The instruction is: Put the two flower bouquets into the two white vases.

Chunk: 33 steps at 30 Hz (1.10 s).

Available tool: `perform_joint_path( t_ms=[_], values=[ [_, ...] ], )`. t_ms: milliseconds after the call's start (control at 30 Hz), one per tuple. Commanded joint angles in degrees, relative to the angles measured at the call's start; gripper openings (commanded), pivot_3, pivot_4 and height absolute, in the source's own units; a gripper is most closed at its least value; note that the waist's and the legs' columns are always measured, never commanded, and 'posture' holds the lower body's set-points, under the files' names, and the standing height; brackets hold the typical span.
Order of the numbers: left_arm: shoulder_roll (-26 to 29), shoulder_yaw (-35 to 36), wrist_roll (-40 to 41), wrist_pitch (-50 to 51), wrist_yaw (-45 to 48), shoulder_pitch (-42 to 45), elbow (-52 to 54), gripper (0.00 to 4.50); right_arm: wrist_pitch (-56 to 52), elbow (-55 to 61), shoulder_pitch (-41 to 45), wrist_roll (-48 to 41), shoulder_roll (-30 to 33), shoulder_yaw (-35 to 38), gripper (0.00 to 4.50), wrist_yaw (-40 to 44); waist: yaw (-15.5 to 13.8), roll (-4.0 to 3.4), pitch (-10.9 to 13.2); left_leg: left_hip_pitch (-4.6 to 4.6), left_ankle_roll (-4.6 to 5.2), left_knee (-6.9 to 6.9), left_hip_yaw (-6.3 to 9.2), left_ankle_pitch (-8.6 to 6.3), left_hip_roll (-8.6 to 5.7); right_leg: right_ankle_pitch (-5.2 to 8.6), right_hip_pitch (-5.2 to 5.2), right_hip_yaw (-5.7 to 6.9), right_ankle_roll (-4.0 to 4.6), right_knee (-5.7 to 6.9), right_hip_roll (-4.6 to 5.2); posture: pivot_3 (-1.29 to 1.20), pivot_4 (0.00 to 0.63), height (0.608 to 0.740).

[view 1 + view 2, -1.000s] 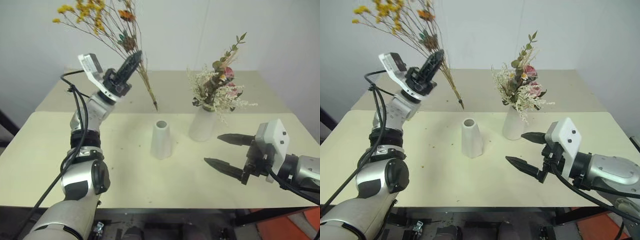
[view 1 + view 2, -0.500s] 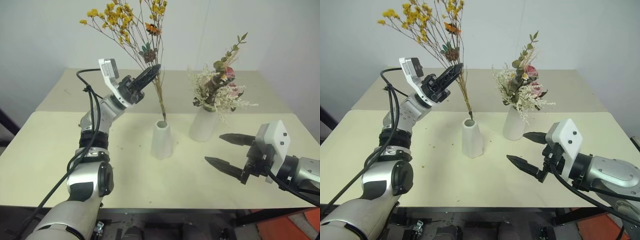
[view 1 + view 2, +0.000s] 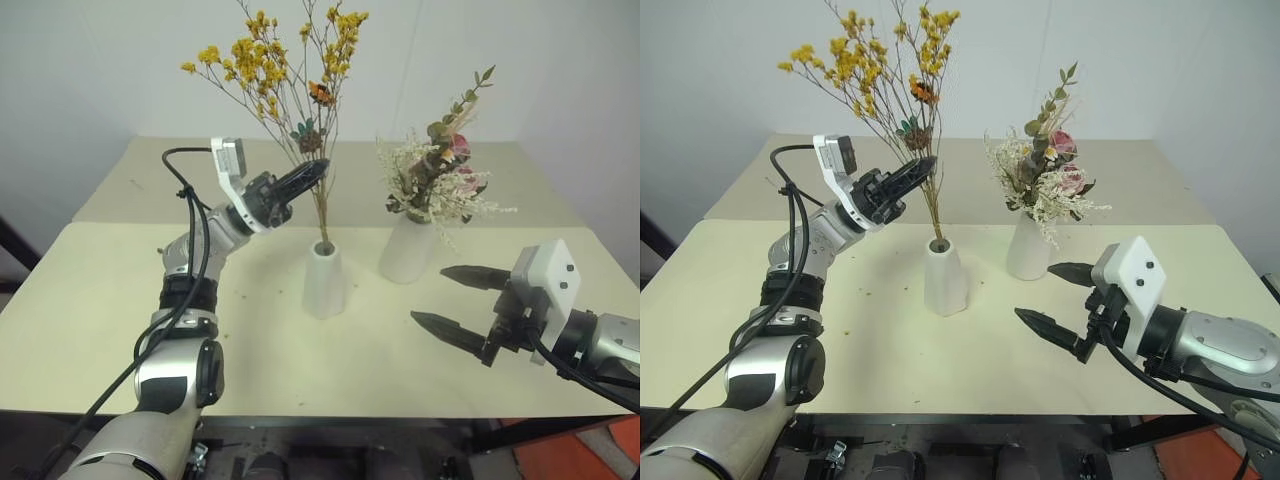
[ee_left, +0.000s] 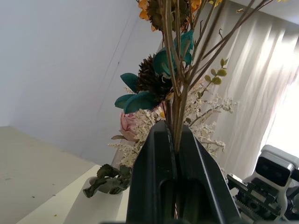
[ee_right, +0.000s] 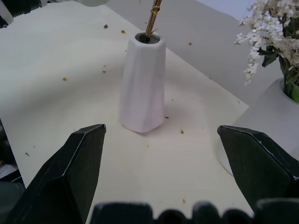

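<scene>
My left gripper (image 3: 312, 174) is shut on the thin brown stems of the yellow-orange bouquet (image 3: 268, 62), which stands nearly upright. Its stem ends sit in the small mouth of the cone-shaped white vase (image 3: 323, 282) at the table's middle. The left wrist view shows the stems (image 4: 176, 100) pinched between the black fingers (image 4: 154, 158). The cream and pink bouquet (image 3: 440, 180) stands in the wider white vase (image 3: 404, 252), just right of the cone. My right gripper (image 3: 428, 294) hovers open over the table, near and to the right of both vases, with nothing between its fingers. The right wrist view faces the cone vase (image 5: 142, 86).
The vases stand on a beige table (image 3: 90, 300); a second table (image 3: 150, 180) butts against its far edge. Small dried crumbs (image 5: 64, 78) lie scattered around the cone vase. A white wall rises behind the tables.
My left gripper swung the yellow bouquet from a leftward tilt to nearly upright and lowered it, so its stem ends went from hanging above the table into the cone vase. The right arm stayed still.
</scene>
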<state>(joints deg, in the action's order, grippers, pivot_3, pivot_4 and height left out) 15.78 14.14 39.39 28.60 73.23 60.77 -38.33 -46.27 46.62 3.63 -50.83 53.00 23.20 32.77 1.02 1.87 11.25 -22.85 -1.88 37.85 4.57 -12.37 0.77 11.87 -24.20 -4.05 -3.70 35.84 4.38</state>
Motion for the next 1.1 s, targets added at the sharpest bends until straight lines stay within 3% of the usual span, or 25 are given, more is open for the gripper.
perform_joint_path(
  t_ms=[33,667,833,1033,1067,1100],
  values=[
    [0.01,-1.38,-1.45,-3.18,2.15,-0.66,2.57,0.02,1.73,0.59,0.69,0.08,-0.22,0.77,4.5,-0.15,0.02,0.0,0.0,0.0,0.0,0.0,0.0,0.0,0.0,0.0,0.0,0.0,0.0,0.0,0.0,0.0,0.15,0.74],
    [-0.02,-5.09,-5.84,-8.84,6.61,-6.0,3.5,0.02,1.9,0.17,-0.15,-0.09,-1.08,1.16,4.5,-0.02,-0.02,0.0,0.0,0.0,0.0,0.0,0.0,0.0,0.01,0.0,0.0,-0.01,0.01,0.01,0.0,0.0,0.15,0.74],
    [-0.79,-5.37,-7.74,-15.28,6.25,-8.36,4.65,0.02,2.01,-0.17,0.14,0.16,-1.18,1.08,4.5,0.34,0.03,0.0,0.0,0.0,0.0,0.0,0.0,0.0,0.0,0.0,0.01,-0.01,0.01,-0.01,0.0,0.0,0.15,0.74],
    [-0.39,-4.28,-5.06,-11.86,7.81,-8.8,5.94,0.02,2.08,-0.51,0.22,0.56,-1.13,0.89,4.5,0.66,-0.05,0.0,0.0,0.01,0.0,0.0,0.0,0.0,0.0,0.0,0.01,-0.01,0.01,0.01,0.0,0.0,0.15,0.74],
    [-0.13,-4.35,-4.87,-11.32,8.14,-9.06,6.4,0.45,2.06,-0.51,0.2,0.59,-1.1,0.95,4.5,0.72,-0.02,0.0,0.0,0.0,0.0,0.0,0.0,0.0,0.01,0.0,0.0,-0.01,0.0,0.0,0.0,0.0,0.15,0.74],
    [0.16,-4.4,-4.69,-11.0,8.48,-9.39,6.84,0.59,2.08,-0.57,0.24,0.68,-1.07,0.95,4.5,0.81,-0.01,0.0,0.0,-0.01,0.0,0.0,0.0,0.0,0.01,0.0,0.0,-0.01,0.0,0.0,0.0,0.0,0.15,0.74]
  ],
)
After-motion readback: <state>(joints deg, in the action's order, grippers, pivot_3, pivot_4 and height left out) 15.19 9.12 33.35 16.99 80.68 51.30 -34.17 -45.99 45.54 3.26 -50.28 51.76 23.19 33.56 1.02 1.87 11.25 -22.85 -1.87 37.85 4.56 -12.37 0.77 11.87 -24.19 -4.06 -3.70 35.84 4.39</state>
